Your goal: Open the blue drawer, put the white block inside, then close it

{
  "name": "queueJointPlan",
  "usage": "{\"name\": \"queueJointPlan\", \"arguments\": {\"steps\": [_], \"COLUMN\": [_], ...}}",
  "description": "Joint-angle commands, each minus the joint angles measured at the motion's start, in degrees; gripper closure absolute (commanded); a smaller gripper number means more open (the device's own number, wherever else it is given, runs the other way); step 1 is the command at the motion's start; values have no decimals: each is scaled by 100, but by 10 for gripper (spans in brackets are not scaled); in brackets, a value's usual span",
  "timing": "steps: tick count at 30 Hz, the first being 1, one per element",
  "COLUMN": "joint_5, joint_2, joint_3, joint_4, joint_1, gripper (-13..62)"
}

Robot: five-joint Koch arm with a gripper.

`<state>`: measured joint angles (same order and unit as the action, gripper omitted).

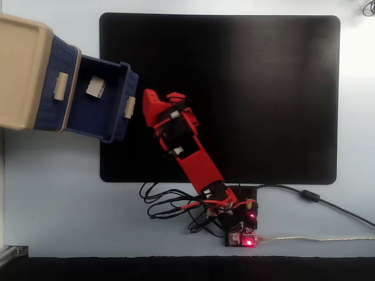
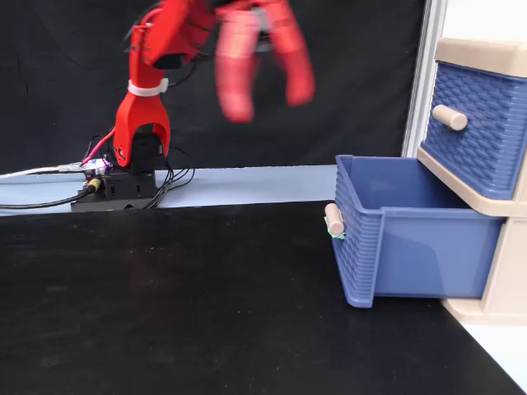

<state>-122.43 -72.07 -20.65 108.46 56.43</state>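
Drawer [image 1: 114,111]: pulled well out of the cabinet [image 1: 20,70], standing over the left edge of the black mat [image 1: 246,99] in a fixed view; its beige tab handle [image 2: 333,220] faced the mat.
Block [image 1: 95,86]: lay inside the open drawer, on its floor near the back, close to the cabinet front; hidden by the drawer wall in a fixed view [image 2: 412,247].
Upper drawer [image 2: 478,123]: pushed in, its handle sticking out above the open one.
Gripper [image 2: 265,97]: red, raised in the air above the mat, blurred; its two fingers [image 2: 237,78] pointed down and stood clearly apart, with nothing between them.
Block against fingers: the block sat well apart from the fingers, with the drawer's front wall between them; the gripper [image 1: 151,105] hung just beside the drawer's handle end, outside the drawer, seen from above.
Arm [image 1: 196,158]: ran slantwise from its base [image 1: 240,216] at the mat's near edge up toward the drawer.
Cables [image 1: 170,205]: a tangle of black and red leads lay on the table [image 1: 58,199] beside the base, off the mat.
Cabinet: stood at the table's left edge in a fixed view, mostly off the mat.
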Motion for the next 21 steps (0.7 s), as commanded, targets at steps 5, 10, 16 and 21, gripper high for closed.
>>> {"name": "queueJointPlan", "arguments": {"steps": [5,10,16,21], "joint_5": [-308,-1248,-1723,-2294], "joint_2": [879,1635,1934,2329], "joint_3": [-149,-141,-123,-88], "joint_4": [193,-571,-1687,-3155], "joint_1": [-563,-1222,-1670,-1925], "gripper": [157,157,157,157]}}
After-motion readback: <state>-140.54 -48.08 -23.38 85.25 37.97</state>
